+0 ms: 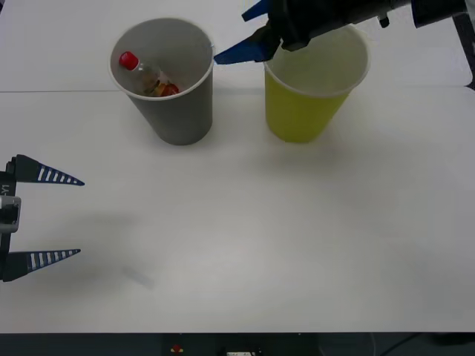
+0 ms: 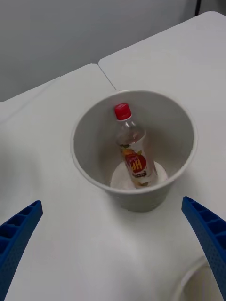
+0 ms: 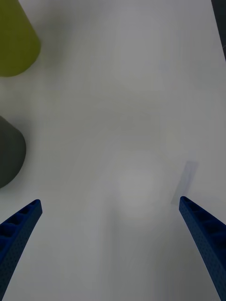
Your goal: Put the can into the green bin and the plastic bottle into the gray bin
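- A plain white table (image 1: 245,245) carries two tall tapered paper bins standing upright, side by side and apart.
- The right gripper (image 1: 243,33) reaches in from the far right, above the gap between the bins, its blue ribbed fingers (image 2: 207,235) spread wide and empty.
- The small clear plastic bottle (image 2: 133,153) with a red cap leans inside the gray bin (image 1: 182,111); the rim hides its base in the front view.
- The yellow-green bin's (image 1: 300,111) far rim sits behind the right arm.
- The left gripper (image 1: 44,216) hovers at the table's left edge, wide open, empty.

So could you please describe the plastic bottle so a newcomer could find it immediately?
On the white table stand two big cups, the gray bin and the green bin. The plastic bottle leans inside the gray one, a small clear bottle with a red cap and an orange-red label.
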Controlling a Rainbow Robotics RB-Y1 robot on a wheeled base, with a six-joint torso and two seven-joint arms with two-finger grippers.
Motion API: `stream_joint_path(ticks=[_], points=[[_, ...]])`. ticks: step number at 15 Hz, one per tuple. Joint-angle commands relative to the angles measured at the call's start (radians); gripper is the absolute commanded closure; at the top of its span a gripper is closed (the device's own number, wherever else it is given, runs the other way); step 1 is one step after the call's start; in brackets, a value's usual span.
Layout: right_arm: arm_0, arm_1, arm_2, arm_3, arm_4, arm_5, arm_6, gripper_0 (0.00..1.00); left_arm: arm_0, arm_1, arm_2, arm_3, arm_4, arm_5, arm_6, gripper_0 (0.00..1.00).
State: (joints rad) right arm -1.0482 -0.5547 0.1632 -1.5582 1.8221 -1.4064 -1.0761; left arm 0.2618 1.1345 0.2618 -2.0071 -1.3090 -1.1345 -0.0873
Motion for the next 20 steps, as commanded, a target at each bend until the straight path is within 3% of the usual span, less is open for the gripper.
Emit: stream_joint_path(ticks=[1, 4, 12, 20], points=[[0.108, -0.048, -0.099, -0.094, -0.064, -0.088, 0.113, 0.0, 0.0, 0.0, 0.0, 0.0, 0.0, 0.0, 0.0, 0.0], [0.227, -0.099, -0.209, -0.155, -0.153, -0.147, 0.252, 0.0, 0.0, 0.0, 0.0, 0.0, 0.0, 0.0, 0.0, 0.0], [0.551, -0.205, -0.395, -0.244, -0.326, -0.149, 0.527, 0.0, 0.0, 0.0, 0.0, 0.0, 0.0, 0.0, 0.0, 0.0], [0.804, -0.252, -0.521, -0.318, -0.343, -0.151, 0.647, 0.0, 0.0, 0.0, 0.0, 0.0, 0.0, 0.0, 0.0, 0.0]])
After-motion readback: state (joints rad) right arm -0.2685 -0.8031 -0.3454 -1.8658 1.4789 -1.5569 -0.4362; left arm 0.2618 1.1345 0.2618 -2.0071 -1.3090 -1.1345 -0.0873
